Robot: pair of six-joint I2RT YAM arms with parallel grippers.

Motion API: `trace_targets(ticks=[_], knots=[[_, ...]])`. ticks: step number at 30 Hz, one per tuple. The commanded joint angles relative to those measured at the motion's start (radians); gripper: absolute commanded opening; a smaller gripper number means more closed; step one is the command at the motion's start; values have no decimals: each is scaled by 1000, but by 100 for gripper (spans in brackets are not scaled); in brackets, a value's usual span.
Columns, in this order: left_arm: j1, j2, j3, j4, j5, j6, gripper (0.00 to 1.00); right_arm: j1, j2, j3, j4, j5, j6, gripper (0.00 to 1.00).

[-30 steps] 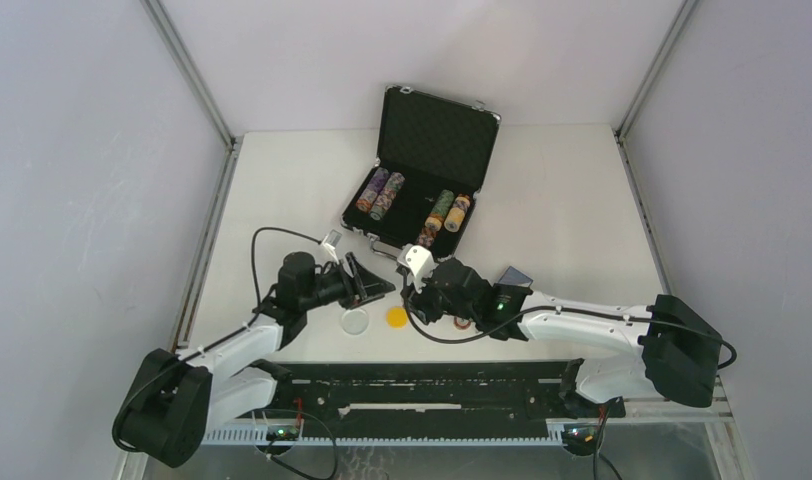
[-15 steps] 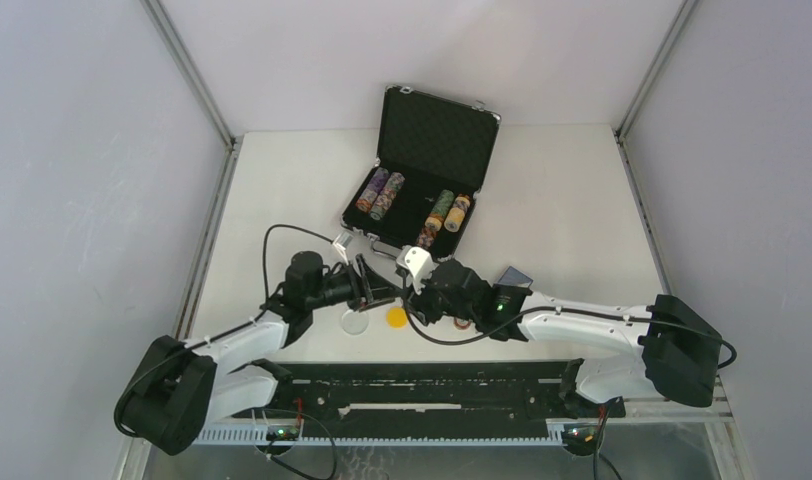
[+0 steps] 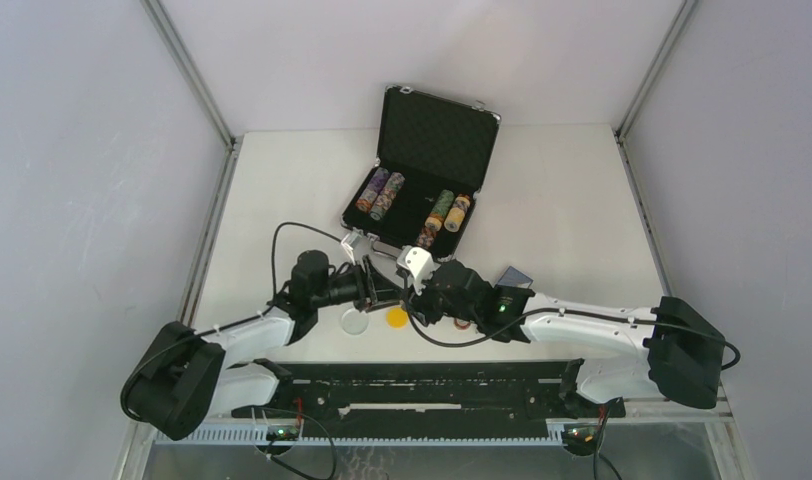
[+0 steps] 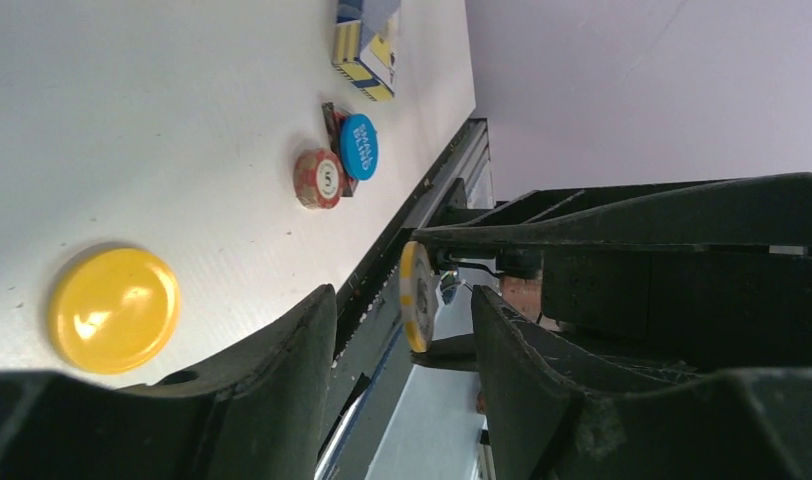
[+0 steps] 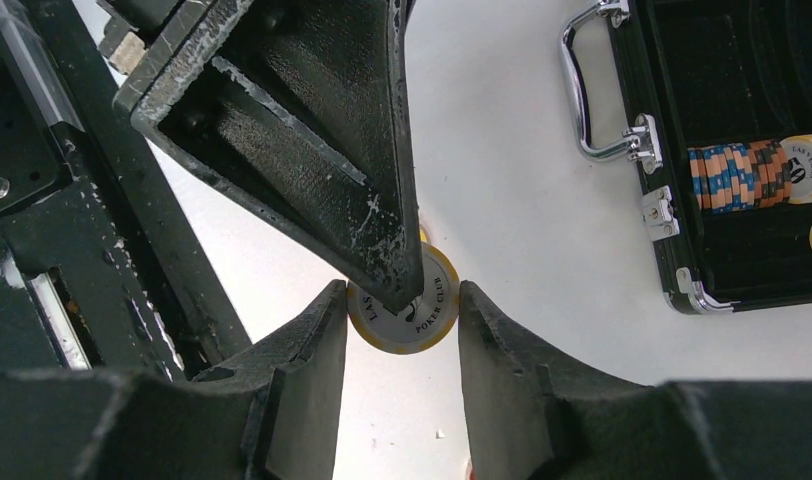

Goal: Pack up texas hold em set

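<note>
The chip [image 4: 416, 297] is yellow-and-white striped, the token [image 4: 114, 308] plain yellow.

the yellow chip [image 5: 429, 318] is half covered by a black finger [image 5: 312, 130], its number hidden. the case [image 5: 727, 70] runs off the right edge, the card box [image 4: 367, 45] off the top.

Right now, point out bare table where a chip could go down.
Bare: the table right of the briefcase, and left of it. Crowded: in front of it, where left gripper and right gripper meet on a poker chip by the clear token and yellow token.
</note>
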Motion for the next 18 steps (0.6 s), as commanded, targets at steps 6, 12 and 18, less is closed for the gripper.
trace_targets(ticks=[6,12,18], knots=[[-23,47,62,146,61,-54,53,6,-27,1,42,1,-11,39],[-24,52,61,151,62,-54,49,7,-31,2,38,8,-11,39],[-24,65,57,155,63,-56,35,6,-33,1,36,15,-12,39]])
